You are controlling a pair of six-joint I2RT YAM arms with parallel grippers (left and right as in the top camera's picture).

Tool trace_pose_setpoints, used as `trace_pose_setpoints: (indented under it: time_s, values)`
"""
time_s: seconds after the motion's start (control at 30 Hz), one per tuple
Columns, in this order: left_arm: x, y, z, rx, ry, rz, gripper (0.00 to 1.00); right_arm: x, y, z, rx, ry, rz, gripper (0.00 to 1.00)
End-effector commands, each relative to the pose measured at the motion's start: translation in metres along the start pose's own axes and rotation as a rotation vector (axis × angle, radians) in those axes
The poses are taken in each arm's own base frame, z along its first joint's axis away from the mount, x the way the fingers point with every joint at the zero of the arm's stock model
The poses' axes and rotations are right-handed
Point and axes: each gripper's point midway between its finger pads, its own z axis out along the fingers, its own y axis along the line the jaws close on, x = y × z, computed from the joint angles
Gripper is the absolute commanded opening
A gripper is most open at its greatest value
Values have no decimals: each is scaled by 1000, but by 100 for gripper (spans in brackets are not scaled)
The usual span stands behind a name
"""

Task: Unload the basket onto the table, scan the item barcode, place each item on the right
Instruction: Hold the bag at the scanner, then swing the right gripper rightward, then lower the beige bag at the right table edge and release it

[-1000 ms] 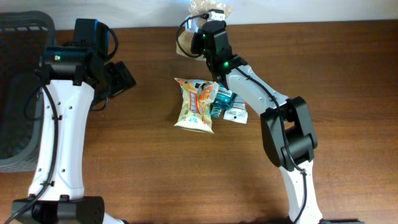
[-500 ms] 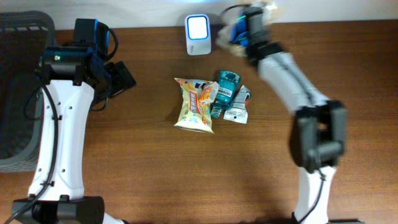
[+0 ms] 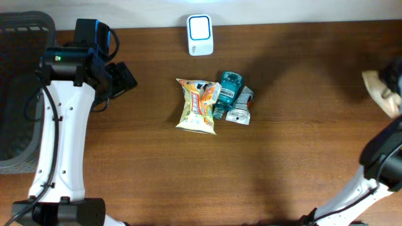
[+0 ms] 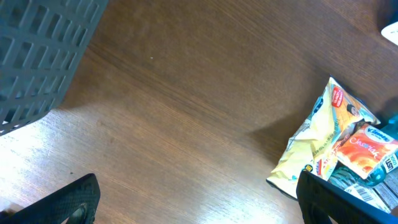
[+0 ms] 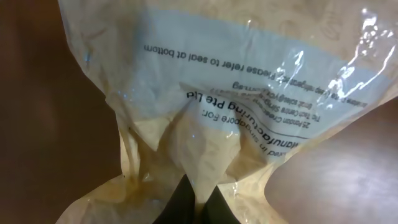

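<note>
Brown wooden desk (image 3: 157, 169): carries all items noted below.

Dark grey slatted basket (image 3: 19, 25): at the desk's left edge.

Left arm (image 3: 63, 144): white, extends along the left side beside the basket. Left gripper (image 4: 196, 180): jaws wide apart, nothing between them, above bare wood left of the item cluster.

Right arm (image 3: 377, 163): enters at the far right edge, blurred overhead. Right gripper (image 5: 196, 202): jaws together, pinching the lower fold of the tan pouch (image 5: 236, 93).

Tan pouch: clear-fronted, printed text upside down in the wrist view; at the desk's far right, well apart from the scanner.

Yellow snack bag (image 3: 198, 107): lying mid-desk.

Teal bottle (image 3: 227, 91): touching the bag's right side.

Grey-white tube (image 3: 240, 108): just beside the bottle, 1 of 4 clustered items.

White scanner (image 3: 200, 27): at the rear edge, above the cluster.
</note>
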Motion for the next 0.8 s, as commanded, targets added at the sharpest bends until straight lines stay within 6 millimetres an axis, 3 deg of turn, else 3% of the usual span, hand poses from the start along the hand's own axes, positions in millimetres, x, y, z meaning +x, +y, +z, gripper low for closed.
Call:
trace_pose_setpoints:
  time_s: [0.0, 0.07, 0.1, 0.13, 0.17, 0.33, 0.47, 0.6, 0.67, 0.77]
  values:
    - [0, 0, -2, 3, -4, -11, 99, 8, -36, 30, 51, 65, 45, 4]
    - [0, 0, -2, 3, -4, -11, 99, 10, -50, 41, 64, 83, 67, 7]
    - [0, 0, -2, 3, -4, -11, 99, 9, -54, 43, 71, 86, 74, 21]
    - [0, 0, -2, 3, -4, -11, 99, 8, -56, 44, 72, 85, 78, 42]
    - [0, 0, -2, 3, -4, -11, 99, 8, -57, 44, 74, 84, 80, 68]
    - [0, 0, -2, 3, -4, -11, 99, 11, -57, 39, 72, 103, 63, 91]
    - [0, 0, -2, 3, -4, -11, 99, -7, -51, -1, 16, 90, 72, 97]
    - [0, 0, -2, 3, -4, -11, 99, -38, -31, -73, -155, 42, 92, 97]
    - [0, 0, -2, 3, -4, -11, 99, -47, -35, -105, -164, 1, 96, 95]
    - [0, 0, -2, 3, -4, -11, 99, -42, -64, -106, -22, 4, 100, 80]
